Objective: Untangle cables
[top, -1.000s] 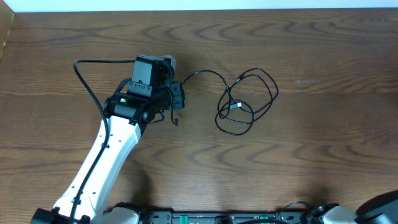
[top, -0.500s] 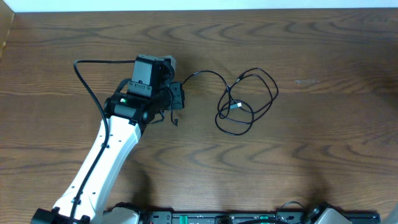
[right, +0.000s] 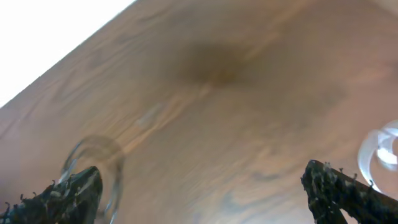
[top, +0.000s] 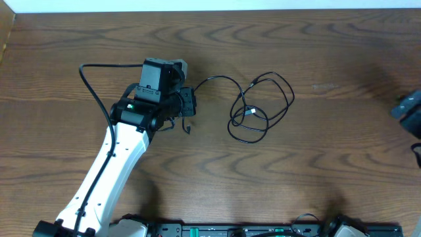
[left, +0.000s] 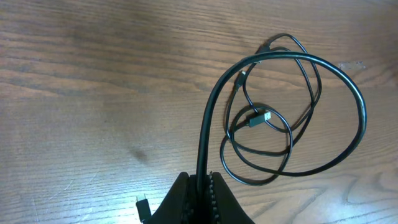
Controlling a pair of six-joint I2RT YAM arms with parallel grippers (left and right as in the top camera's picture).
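Observation:
The black cable [top: 260, 108] lies in loose loops on the wooden table, right of centre. One strand runs left into my left gripper [top: 187, 105], which is shut on it. In the left wrist view the strand [left: 205, 134] rises from the closed jaws [left: 202, 186] and arcs over the coil, and a small plug end [left: 142, 206] hangs beside the left finger. My right gripper [top: 409, 110] shows at the right edge of the overhead view. Its fingers [right: 205, 186] are wide apart and empty. No white cable shows in the overhead view.
The table's far edge meets a white wall at the top [top: 210, 5]. The left arm's own thick black cable [top: 92, 85] loops out to the left. The blurred right wrist view shows pale ring shapes at its left [right: 93, 158] and right [right: 380, 152].
My right arm left the bottom right corner and now shows at the right edge of the overhead view. The left arm and the black cable have not moved.

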